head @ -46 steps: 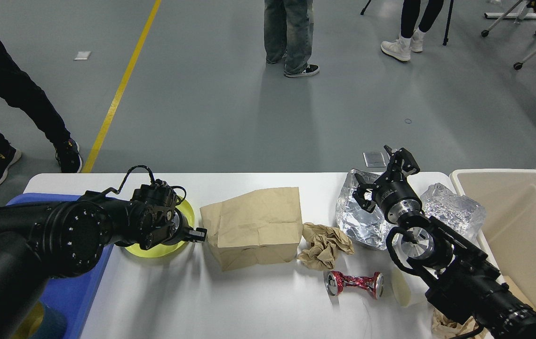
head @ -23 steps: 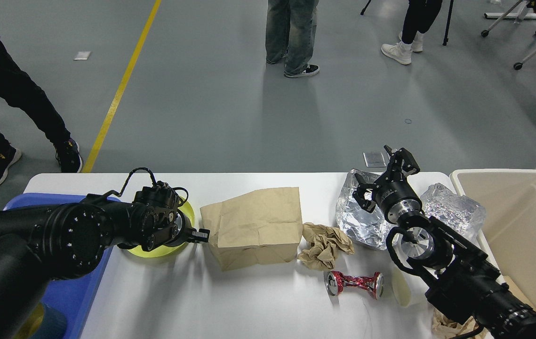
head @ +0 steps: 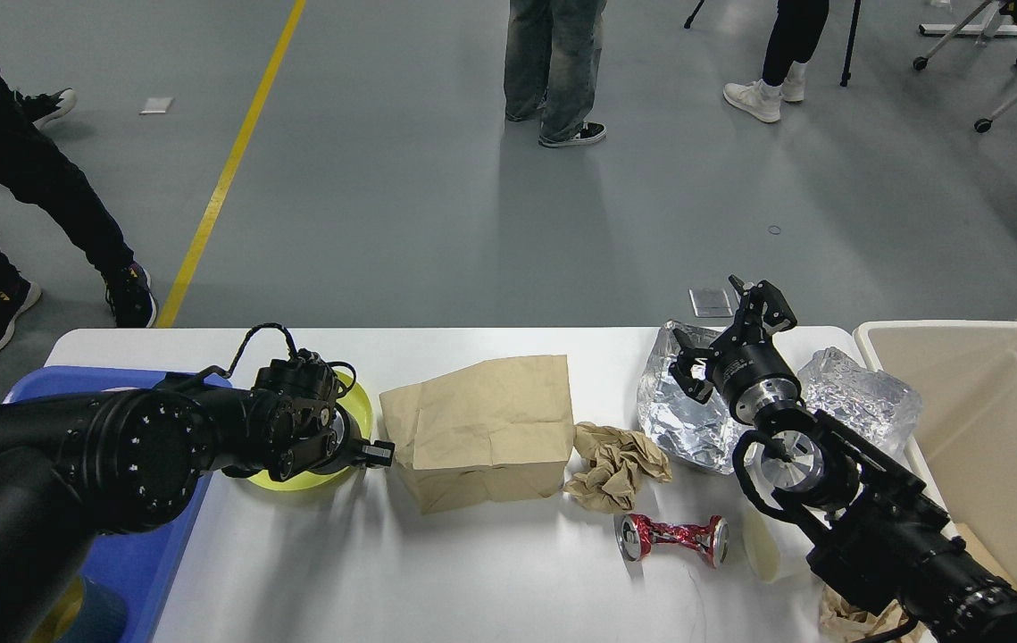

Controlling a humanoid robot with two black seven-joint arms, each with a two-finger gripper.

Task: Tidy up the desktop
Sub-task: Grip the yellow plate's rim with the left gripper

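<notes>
Grey floor with a yellow line (head: pixel 227 170) and several standing people's legs is seen beyond the desktop (head: pixel 437 572), a wide white tabletop that fills the lower part of the head view. At its middle a brown paper bag (head: pixel 481 429) rests in a boxy shape, with a crumpled brown paper (head: pixel 615 464) touching its right edge. A crushed red can (head: pixel 673 538) lies nearer the robot, just below the crumpled paper. Further right, crinkled silver foil (head: pixel 682 420) and a clear plastic wrap (head: pixel 861 397) are seen. A beige bin (head: pixel 990 420) stands at the right end, a blue tray (head: pixel 137 554) at the left end, and a yellow-green plate (head: pixel 316 446) just beside the tray. The left gripper (head: pixel 376 454) is held low at the bag's left edge; whether its fingers are parted cannot be told. The right gripper (head: pixel 727 330) is raised over the foil with its fingers spread and nothing held.
</notes>
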